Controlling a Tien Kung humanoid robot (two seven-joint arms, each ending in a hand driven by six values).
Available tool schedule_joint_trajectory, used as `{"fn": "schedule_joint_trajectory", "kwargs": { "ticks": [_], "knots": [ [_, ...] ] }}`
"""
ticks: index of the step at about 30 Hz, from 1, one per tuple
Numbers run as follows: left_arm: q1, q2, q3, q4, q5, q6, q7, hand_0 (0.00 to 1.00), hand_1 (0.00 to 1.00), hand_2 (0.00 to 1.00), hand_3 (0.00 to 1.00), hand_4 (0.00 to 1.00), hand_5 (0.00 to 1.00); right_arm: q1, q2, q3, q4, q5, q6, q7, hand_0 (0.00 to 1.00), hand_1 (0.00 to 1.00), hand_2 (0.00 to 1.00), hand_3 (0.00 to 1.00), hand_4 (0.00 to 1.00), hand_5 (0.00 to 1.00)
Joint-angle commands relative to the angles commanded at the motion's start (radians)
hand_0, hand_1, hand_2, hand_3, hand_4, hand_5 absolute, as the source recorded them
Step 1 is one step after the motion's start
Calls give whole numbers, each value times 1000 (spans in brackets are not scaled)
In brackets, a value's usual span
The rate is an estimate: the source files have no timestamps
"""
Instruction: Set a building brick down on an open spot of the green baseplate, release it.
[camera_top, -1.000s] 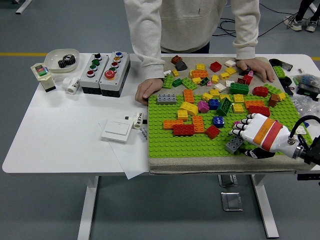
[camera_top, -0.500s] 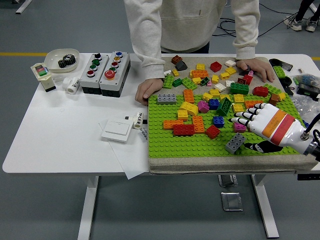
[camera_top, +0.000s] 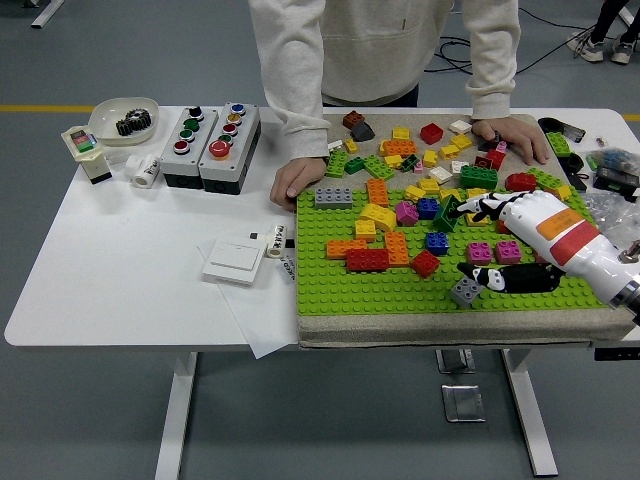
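The green baseplate (camera_top: 340, 290) covers the right half of the table and carries many loose bricks. A grey brick (camera_top: 466, 290) lies tilted on it near the front edge, with nothing holding it. My right hand (camera_top: 478, 240), white with orange and red bands, hovers above and behind that brick. It is open, its fingers (camera_top: 478, 211) spread over the green and yellow bricks and its dark thumb (camera_top: 505, 278) low beside the grey brick. Two pink bricks (camera_top: 494, 251) sit under the palm. My left arm is out of view.
A person stands at the far side, one hand (camera_top: 291, 180) on the table by the plate's back left corner and the other hand (camera_top: 512, 136) on the brick pile. Two button boxes (camera_top: 210, 142), a bowl (camera_top: 124, 118) and a white switch (camera_top: 233, 262) lie to the left.
My right hand has let go of the grey brick and risen back and to the right. The brick stays on the plate near the front edge.
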Motion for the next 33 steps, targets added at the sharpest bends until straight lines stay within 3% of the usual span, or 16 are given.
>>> {"fn": "schedule_joint_trajectory", "kwargs": {
  "ticks": [1, 6, 7, 9, 12, 13, 18, 19, 24, 25, 28, 30, 31, 33],
  "knots": [
    [1, 0, -1, 0, 1, 0, 0, 604, 681, 639, 545, 557, 598, 1, 0, 3, 3, 39, 18, -18, 194, 343, 782, 654, 529, 399],
    [3, 2, 0, 1, -1, 1, -1, 604, 681, 639, 545, 557, 598, 15, 2, 3, -11, 253, 139, -118, 194, 343, 782, 654, 529, 399],
    [4, 2, 0, 1, -1, 1, -1, 604, 680, 639, 545, 557, 597, 19, 3, 0, -16, 292, 168, -134, 153, 292, 786, 677, 443, 372],
    [4, 2, -1, 1, 0, 1, 0, 604, 680, 639, 545, 557, 597, 29, 5, -9, -27, 383, 208, -163, 153, 292, 786, 677, 443, 372],
    [4, 3, -2, 1, 1, 2, 0, 604, 680, 639, 545, 557, 597, 43, 5, -35, -37, 453, 220, -185, 153, 292, 786, 677, 443, 372],
    [5, 3, -2, 2, 2, 2, 0, 604, 681, 641, 546, 557, 596, 45, 5, -41, -37, 448, 220, -185, 2, 85, 299, 777, 345, 361],
    [6, 3, -4, 1, 4, 2, 1, 604, 681, 641, 546, 557, 596, 56, 5, -71, -32, 356, 232, -191, 2, 85, 299, 777, 345, 361],
    [6, 3, -4, 1, 5, 2, 1, 605, 681, 641, 546, 557, 596, 59, 5, -76, -32, 326, 237, -191, 2, 18, 110, 790, 259, 318],
    [6, 3, -4, 1, 6, 2, 1, 605, 681, 641, 546, 557, 596, 70, 1, -96, -34, 161, 256, -190, 2, 18, 110, 790, 259, 318],
    [6, 3, -3, 1, 5, 2, 1, 605, 681, 640, 545, 558, 596, 70, 1, -97, -34, 131, 259, -191, 2, 2, 70, 770, 221, 192],
    [6, 3, -2, 2, 2, 2, -1, 605, 681, 640, 545, 558, 596, 73, -2, -101, -35, 62, 281, -194, 2, 2, 70, 770, 221, 192],
    [5, 3, -2, 2, 0, 3, -1, 605, 681, 640, 545, 558, 596, 83, -3, -110, -42, -11, 321, -198, 2, 2, 70, 770, 221, 192],
    [5, 2, -1, 2, 0, 3, -1, 606, 681, 640, 545, 558, 596, 90, -2, -116, -47, -53, 339, -199, 2, 2, 64, 772, 225, 126],
    [4, 2, -1, 1, 0, 2, -1, 606, 681, 640, 545, 558, 596, 98, 0, -124, -54, -126, 355, -200, 2, 2, 64, 772, 225, 126]
  ]
}}
